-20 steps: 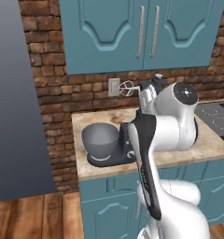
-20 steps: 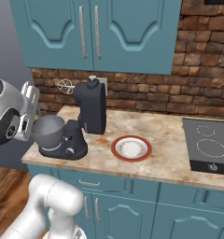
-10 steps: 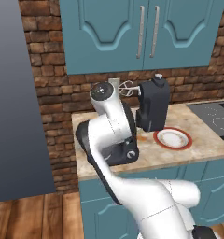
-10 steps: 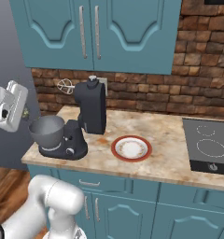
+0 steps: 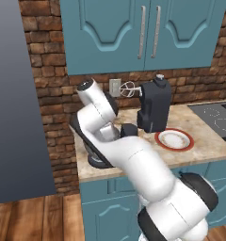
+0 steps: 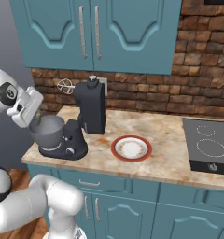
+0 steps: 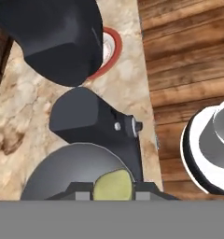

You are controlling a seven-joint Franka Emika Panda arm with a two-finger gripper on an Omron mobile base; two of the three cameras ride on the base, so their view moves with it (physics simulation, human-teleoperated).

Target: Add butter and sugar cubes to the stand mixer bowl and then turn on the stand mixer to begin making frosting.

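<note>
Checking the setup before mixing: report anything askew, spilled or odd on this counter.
Nothing spilled or damaged. The stand mixer has its head tilted up, whisk clear of the stand mixer bowl. The gripper holds a yellow piece over the bowl. The plate lies flat.

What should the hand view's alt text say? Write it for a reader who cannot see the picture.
The gripper holds a pale yellow lump, probably butter, between its fingertips over the grey stand mixer bowl. Beyond the bowl are the dark stand mixer and a red-rimmed plate on a marbled counter, with wooden floor alongside.
</note>
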